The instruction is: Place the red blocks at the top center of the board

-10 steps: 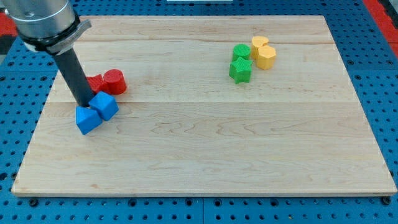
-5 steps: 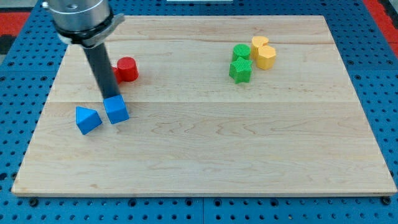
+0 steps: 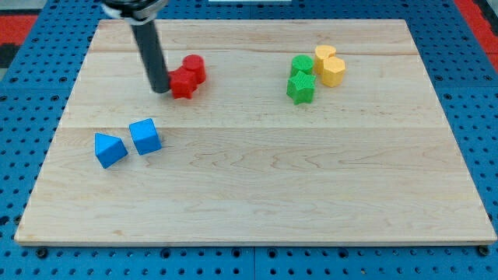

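Two red blocks sit together in the upper left-centre of the wooden board [image 3: 257, 194]: a red star-like block [image 3: 183, 83] in front and a red cylinder [image 3: 194, 68] just behind it to the right, touching. My tip [image 3: 160, 89] rests against the left side of the star-like block. The dark rod rises from there to the view's top edge.
A blue triangular block [image 3: 109, 149] and a blue cube [image 3: 145, 136] lie at the left, below my tip. At the upper right, a green cylinder [image 3: 301, 64], a green star [image 3: 301, 88] and two yellow blocks [image 3: 330, 64] cluster together.
My tip has moved right and up, pushing both red blocks right and toward the top. The blue cube was nudged right earlier and now lies still.
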